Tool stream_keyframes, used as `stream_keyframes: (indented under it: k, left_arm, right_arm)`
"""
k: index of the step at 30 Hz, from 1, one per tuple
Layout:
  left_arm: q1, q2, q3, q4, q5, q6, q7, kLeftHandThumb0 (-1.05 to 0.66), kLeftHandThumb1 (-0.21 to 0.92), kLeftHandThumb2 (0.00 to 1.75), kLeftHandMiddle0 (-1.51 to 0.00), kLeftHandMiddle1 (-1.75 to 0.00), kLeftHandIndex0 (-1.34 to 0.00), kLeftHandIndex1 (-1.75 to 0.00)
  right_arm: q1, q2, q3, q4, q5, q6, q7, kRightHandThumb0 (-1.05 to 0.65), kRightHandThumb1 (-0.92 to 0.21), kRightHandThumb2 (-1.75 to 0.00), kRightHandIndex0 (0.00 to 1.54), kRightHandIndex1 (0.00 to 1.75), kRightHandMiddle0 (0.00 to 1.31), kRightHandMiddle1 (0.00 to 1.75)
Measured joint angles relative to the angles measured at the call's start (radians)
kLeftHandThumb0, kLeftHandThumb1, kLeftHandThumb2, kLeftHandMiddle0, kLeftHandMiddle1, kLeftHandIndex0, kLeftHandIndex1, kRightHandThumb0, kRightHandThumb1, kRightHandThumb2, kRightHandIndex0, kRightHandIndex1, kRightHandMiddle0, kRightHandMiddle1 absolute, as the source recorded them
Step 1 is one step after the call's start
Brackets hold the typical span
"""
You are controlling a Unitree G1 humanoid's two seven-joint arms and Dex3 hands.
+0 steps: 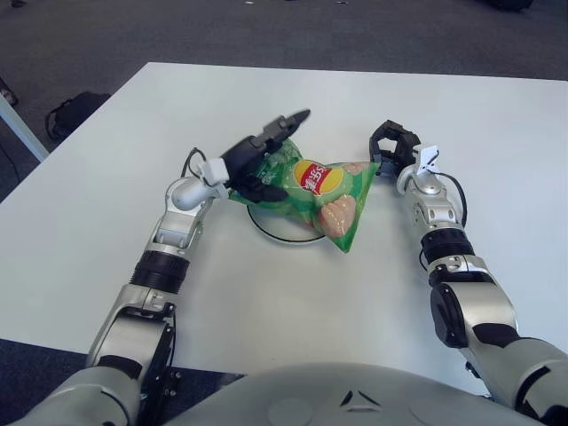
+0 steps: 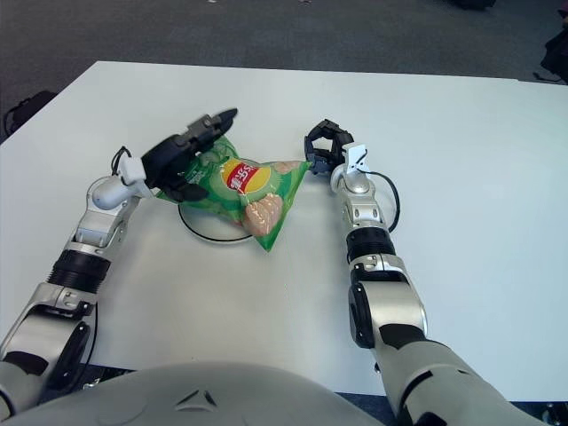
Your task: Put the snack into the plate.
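Far left of frame, on the dark floor beside the worktop (image 1: 106, 231): a black bag (image 1: 75, 111)

Left robot hand (image 1: 259, 158), left of centre: fingers spread open, holding nothing. One finger points toward the upper right; the others sit over the left edge of the snack (image 1: 321, 191). Can't tell if they touch the bag

Centre: snack is a green chip bag with a red and yellow logo, lying across the plate (image 1: 275, 229). Plate shows as a white disc with a dark rim; only its lower left arc is visible under the bag. The bag's lower corner overhangs the plate rim on the right, onto the white worktop

Right of centre: right robot hand (image 1: 390, 146), fingers curled, gripping nothing, just beside the bag's upper right corner
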Motion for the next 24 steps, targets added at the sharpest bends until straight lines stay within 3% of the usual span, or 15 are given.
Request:
stream_keyframes:
  k: [1, 3, 6, 13, 18, 24]
  left_arm:
    - [0.002, -0.015, 0.014, -0.003, -0.037, 0.023, 0.000, -0.68, 0.56, 0.60, 0.00, 0.00, 0.00, -0.25]
    - [0.009, -0.055, 0.052, -0.018, -0.121, 0.087, 0.010, -0.60, 0.45, 0.75, 0.00, 0.00, 0.00, -0.28]
    - [0.016, -0.089, 0.097, -0.042, -0.193, 0.161, 0.041, -0.59, 0.37, 0.84, 0.00, 0.00, 0.00, -0.32]
    - [0.019, -0.105, 0.185, -0.075, -0.242, 0.241, 0.103, -0.73, 0.42, 0.76, -0.05, -0.02, 0.00, -0.38]
    - [0.019, -0.116, 0.237, -0.095, -0.244, 0.247, 0.160, -0.70, 0.45, 0.74, -0.13, -0.06, 0.00, -0.41]
    - [0.034, -0.121, 0.257, -0.143, -0.171, 0.266, 0.287, -0.60, 0.63, 0.73, -0.28, -0.13, 0.00, -0.68]
  right_arm:
    - [-0.002, -0.001, 0.000, 0.003, 0.000, -0.001, 0.003, -0.46, -0.39, -1.22, 1.21, 1.75, 0.55, 1.75]
    - [-0.005, -0.002, 0.000, 0.008, 0.000, -0.002, 0.009, -0.46, -0.39, -1.22, 1.22, 1.75, 0.55, 1.75]
    - [-0.009, -0.005, 0.001, 0.013, 0.000, -0.002, 0.019, -0.46, -0.39, -1.22, 1.22, 1.75, 0.56, 1.75]
    - [-0.015, -0.011, -0.001, 0.022, 0.004, 0.003, 0.033, -0.46, -0.39, -1.23, 1.24, 1.75, 0.56, 1.75]
    - [-0.022, -0.011, -0.012, 0.024, 0.015, 0.023, 0.040, -0.46, -0.38, -1.23, 1.25, 1.75, 0.56, 1.75]
    - [-0.026, -0.010, -0.019, 0.024, 0.019, 0.037, 0.047, -0.46, -0.37, -1.25, 1.26, 1.75, 0.57, 1.75]
